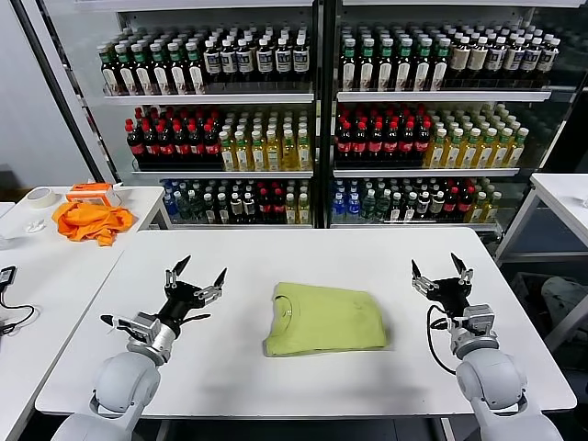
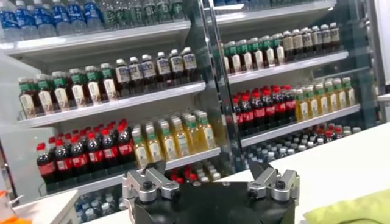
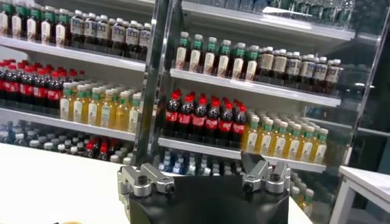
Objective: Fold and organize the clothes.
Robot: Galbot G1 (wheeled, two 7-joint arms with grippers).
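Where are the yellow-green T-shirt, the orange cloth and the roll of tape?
T-shirt (image 1: 323, 319), head view, middle of the folded fabric.
Orange cloth (image 1: 89, 220), head view, middle of the crumpled heap.
Roll of tape (image 1: 39, 197), head view, its rim.

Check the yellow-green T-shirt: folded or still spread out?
Folded. The T-shirt lies as a compact rectangle on the table, sleeves tucked out of sight, collar at its left edge.

A white bench fills the lower middle of the frame. Behind it, across the top, stand glass-fronted shelves packed with rows of bottles. At left sits a second bench carrying an orange cloth and a tape roll. Another white bench edges in at right.
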